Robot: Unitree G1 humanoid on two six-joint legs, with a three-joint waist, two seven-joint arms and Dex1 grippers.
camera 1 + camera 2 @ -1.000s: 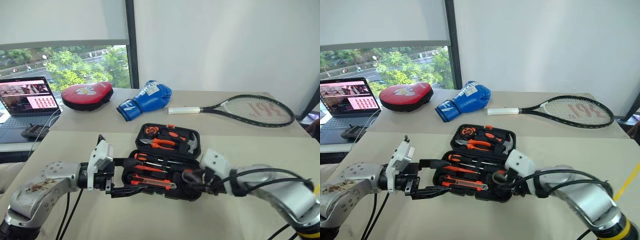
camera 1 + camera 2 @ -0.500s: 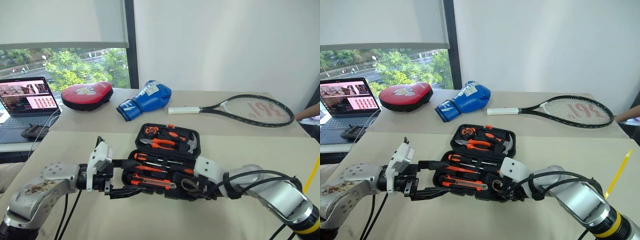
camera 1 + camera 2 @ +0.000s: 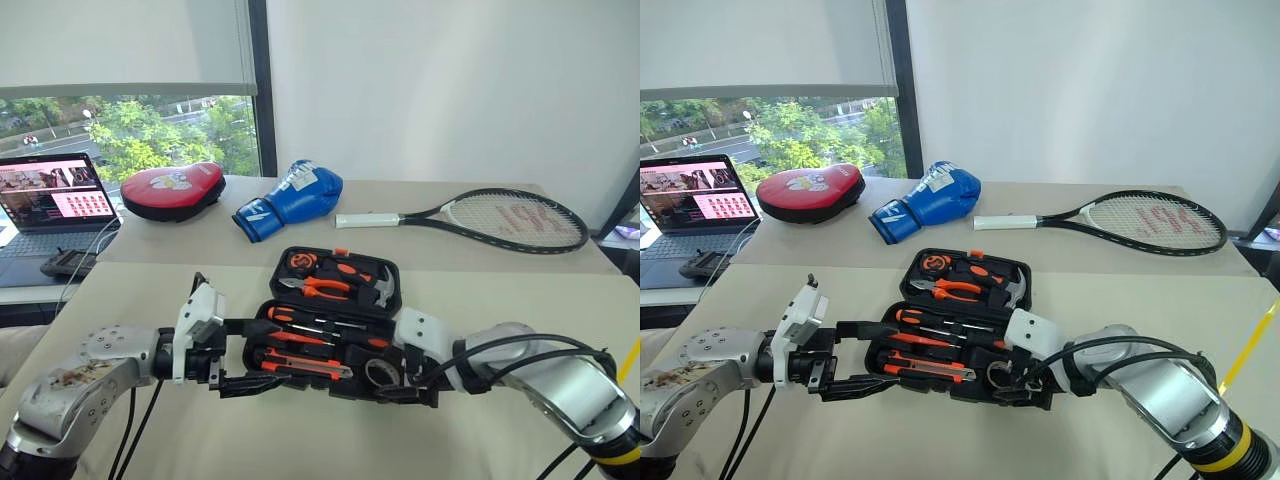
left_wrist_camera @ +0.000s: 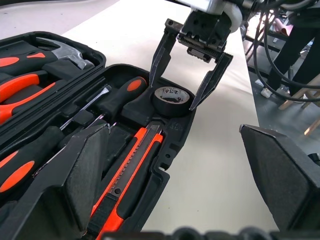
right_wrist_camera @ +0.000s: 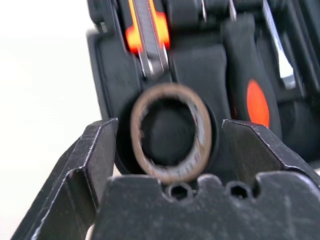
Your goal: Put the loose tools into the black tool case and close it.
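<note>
From the head cameras, the black tool case lies open on the beige worktop, its lid leaning back with orange-handled pliers and a hammer set in it. In the near half sit two long screwdrivers and the utility knife. The left end effector reaches in level from the case's left end, fingers spread wide and holding nothing. The right end effector hangs at the case's near right corner, above the tape roll.

The left wrist view shows the tape roll lying flat in its round pocket, with the right end effector parted wide to either side of it and clear of it. The knife lies just beside that pocket.

In the right wrist view, its two fingers stand apart on either side of the roll, gripping nothing.
</note>
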